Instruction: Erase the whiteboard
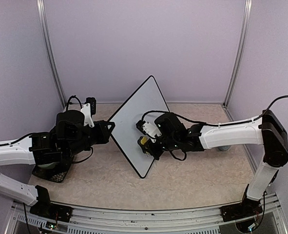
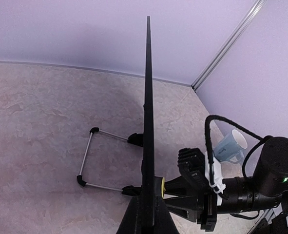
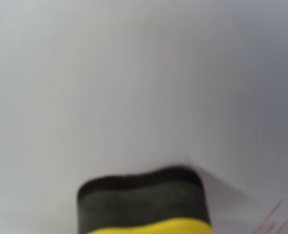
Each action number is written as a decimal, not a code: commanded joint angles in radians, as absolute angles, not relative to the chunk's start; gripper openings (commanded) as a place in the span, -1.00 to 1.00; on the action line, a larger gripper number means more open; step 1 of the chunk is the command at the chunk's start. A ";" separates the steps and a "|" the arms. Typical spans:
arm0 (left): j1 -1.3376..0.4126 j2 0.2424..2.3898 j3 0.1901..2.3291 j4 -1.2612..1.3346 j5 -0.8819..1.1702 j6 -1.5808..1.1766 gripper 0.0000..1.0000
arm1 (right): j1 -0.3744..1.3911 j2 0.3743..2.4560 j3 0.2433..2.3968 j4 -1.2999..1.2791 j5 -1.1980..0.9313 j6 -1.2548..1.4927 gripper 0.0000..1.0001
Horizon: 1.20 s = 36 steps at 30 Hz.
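White, black-framed whiteboard stands on edge on the table, between the two arms. At its left corner, the left gripper is pinched shut on the frame. On its right, the right gripper pinches a yellow sponge eraser, with the eraser's dark felt pressed against the board's face.
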State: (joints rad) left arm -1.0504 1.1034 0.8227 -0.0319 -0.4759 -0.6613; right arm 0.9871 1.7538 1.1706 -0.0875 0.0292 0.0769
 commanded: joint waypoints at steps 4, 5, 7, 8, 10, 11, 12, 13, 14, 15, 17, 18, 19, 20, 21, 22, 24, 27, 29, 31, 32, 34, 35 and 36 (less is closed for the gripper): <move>-1.055 1.087 0.811 -0.007 -0.440 -0.693 -1.00 | 0.996 1.806 1.032 -0.058 -0.019 0.130 -1.00; -1.055 1.087 0.811 -0.006 -0.440 -0.693 -1.00 | 0.997 1.809 1.027 -0.056 -0.024 0.133 -1.00; -1.055 1.089 0.812 -0.005 -0.439 -0.693 -1.00 | 0.997 1.811 1.030 -0.054 -0.026 0.133 -1.00; -1.055 1.090 0.813 -0.005 -0.438 -0.693 -1.00 | 0.997 1.809 1.036 -0.053 -0.020 0.131 -1.00; -1.055 1.091 0.814 -0.003 -0.435 -0.695 -1.00 | 0.996 1.802 1.063 -0.056 -0.006 0.118 -1.00; -1.055 1.092 0.815 -0.003 -0.434 -0.695 -1.00 | 0.997 1.797 1.082 -0.058 -0.001 0.110 -1.00; -1.056 1.093 0.817 -0.003 -0.433 -0.696 -1.00 | 0.997 1.791 1.109 -0.057 0.001 0.102 -1.00; -1.056 1.092 0.818 -0.003 -0.432 -0.696 -1.00 | 0.996 1.784 1.129 -0.051 0.001 0.096 -1.00; -1.057 1.091 0.818 -0.003 -0.431 -0.696 -1.00 | 0.997 1.776 1.146 -0.038 -0.001 0.088 -1.00; -1.057 1.091 0.820 -0.003 -0.431 -0.696 -1.00 | 0.996 1.768 1.162 -0.017 -0.004 0.081 -1.00; -1.057 1.088 0.822 -0.006 -0.431 -0.698 -1.00 | 0.996 1.754 1.194 0.012 0.001 0.068 -1.00; -1.057 1.086 0.823 -0.007 -0.431 -0.698 -1.00 | 0.997 1.747 1.208 0.029 0.004 0.062 -1.00; -1.056 1.086 0.824 -0.009 -0.432 -0.699 -1.00 | 0.996 1.739 1.219 0.043 0.008 0.056 -1.00; -1.057 1.084 0.823 -0.011 -0.432 -0.699 -1.00 | 0.996 1.732 1.227 0.062 0.010 0.051 -1.00; -1.057 1.083 0.824 -0.013 -0.433 -0.700 -1.00 | 0.997 1.725 1.232 0.078 0.010 0.044 -1.00; -1.057 1.083 0.825 -0.016 -0.434 -0.700 -1.00 | 0.995 1.720 1.234 0.095 0.007 0.041 -1.00; -1.057 1.082 0.826 -0.020 -0.435 -0.700 -1.00 | 0.994 1.723 1.227 0.119 0.000 0.034 -1.00; -1.057 1.079 0.829 -0.020 -0.437 -0.698 -1.00 | 0.987 1.749 1.190 0.150 -0.005 0.039 -1.00; -1.057 1.080 0.830 -0.020 -0.438 -0.696 -1.00 | 0.980 1.766 1.137 0.185 -0.014 0.049 -1.00; -1.057 1.083 0.829 -0.019 -0.438 -0.694 -1.00 | 0.970 1.781 1.079 0.230 -0.028 0.063 -1.00; -1.057 1.087 0.831 -0.018 -0.437 -0.693 -1.00 | 0.967 1.786 1.050 0.258 -0.038 0.071 -1.00; -1.055 1.090 0.836 -0.020 -0.433 -0.692 -1.00 | 0.963 1.794 0.992 0.317 -0.055 0.086 -1.00; -1.055 1.092 0.838 -0.020 -0.433 -0.690 -1.00 | 0.961 1.799 0.965 0.347 -0.060 0.093 -1.00; -1.055 1.092 0.841 -0.021 -0.433 -0.689 -1.00 | 0.960 1.805 0.945 0.367 -0.064 0.101 -1.00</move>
State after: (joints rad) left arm -1.0473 1.0946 0.8200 -0.0422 -0.4835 -0.6636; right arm 0.9668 1.7432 1.0431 0.2623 -0.0162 0.0647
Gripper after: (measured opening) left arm 0.056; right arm 0.228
